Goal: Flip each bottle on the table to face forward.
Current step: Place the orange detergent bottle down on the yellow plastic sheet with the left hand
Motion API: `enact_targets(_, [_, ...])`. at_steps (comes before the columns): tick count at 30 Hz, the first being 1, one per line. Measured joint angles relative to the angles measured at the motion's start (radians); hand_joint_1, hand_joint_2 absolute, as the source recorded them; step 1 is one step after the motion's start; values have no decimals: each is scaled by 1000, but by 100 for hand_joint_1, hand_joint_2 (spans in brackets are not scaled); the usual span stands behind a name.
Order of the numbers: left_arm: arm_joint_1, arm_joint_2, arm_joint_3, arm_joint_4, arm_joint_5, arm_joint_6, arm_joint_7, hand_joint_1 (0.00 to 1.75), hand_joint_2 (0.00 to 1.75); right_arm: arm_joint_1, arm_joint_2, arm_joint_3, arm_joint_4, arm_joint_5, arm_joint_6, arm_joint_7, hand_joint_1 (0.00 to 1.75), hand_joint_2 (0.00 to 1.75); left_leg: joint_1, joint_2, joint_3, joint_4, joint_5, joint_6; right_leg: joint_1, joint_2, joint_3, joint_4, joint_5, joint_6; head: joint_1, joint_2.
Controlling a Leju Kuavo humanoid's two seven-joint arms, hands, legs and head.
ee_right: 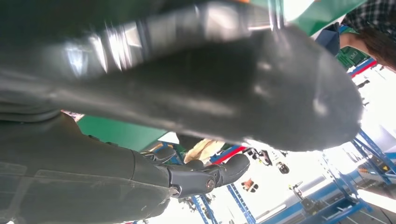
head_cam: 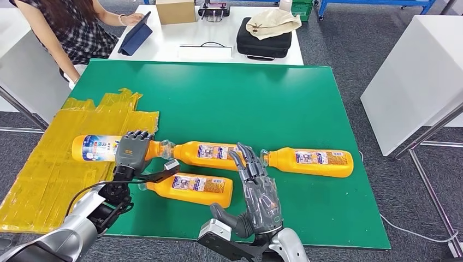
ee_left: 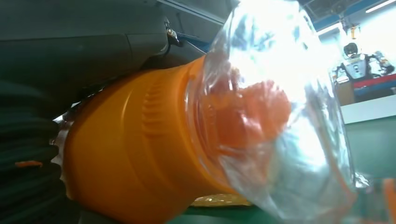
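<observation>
Several orange bottles lie on their sides on the green mat (head_cam: 306, 98). The leftmost bottle (head_cam: 98, 148) shows a blue and white label. My left hand (head_cam: 132, 152) lies over its shoulder and grips it; the left wrist view shows its orange neck (ee_left: 135, 154) and clear-wrapped cap (ee_left: 261, 121) close up. A middle bottle (head_cam: 210, 153), a right bottle (head_cam: 311, 162) and a front bottle (head_cam: 191, 189) show pale labels with small print. My right hand (head_cam: 257, 188) hovers with its fingers straight and apart, the tips by the middle bottle's base, holding nothing. The right wrist view shows its dark fingers (ee_right: 205, 179).
A yellow taped sheet (head_cam: 49, 180) covers the mat's left edge. Behind the mat a white table (head_cam: 164, 46) carries a cardboard box (head_cam: 176, 11), a black case (head_cam: 263, 41) and a tablet (head_cam: 135, 37) held by a seated person (head_cam: 71, 27). Another white table (head_cam: 415, 82) stands to the right.
</observation>
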Motion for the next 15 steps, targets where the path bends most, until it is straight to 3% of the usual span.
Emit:
enact_targets(7, [-3,12,47,12,4,-10,-21,171,175,1,-1,0,12,-5,2,8,0,0,0,0,-1,0,0,0,0,0,-1,0,0,0,0,0])
enact_targets(8, [-3,12,59,13,7,-17,-32,128,175,2,-2,0,14,-6,4,11,0,0,0,0,-1,0,0,0,0,0,-1,0,0,0,0,0])
enact_targets(11, [-2,13,90,20,12,-40,-59,0,44,2,-2,0,18,-8,12,16,0,0,0,0,-1,0,0,0,0,0,-1,0,0,0,0,0])
enact_targets(12, [-2,13,98,22,12,-47,-65,0,0,2,-2,0,19,-8,14,18,0,0,0,0,-2,0,0,0,0,0,-1,0,0,0,0,0])
enact_targets(15, [1,13,115,28,5,-81,-95,0,0,1,-2,0,26,-8,22,27,0,0,0,0,-2,0,0,0,0,0,-2,0,0,0,0,0])
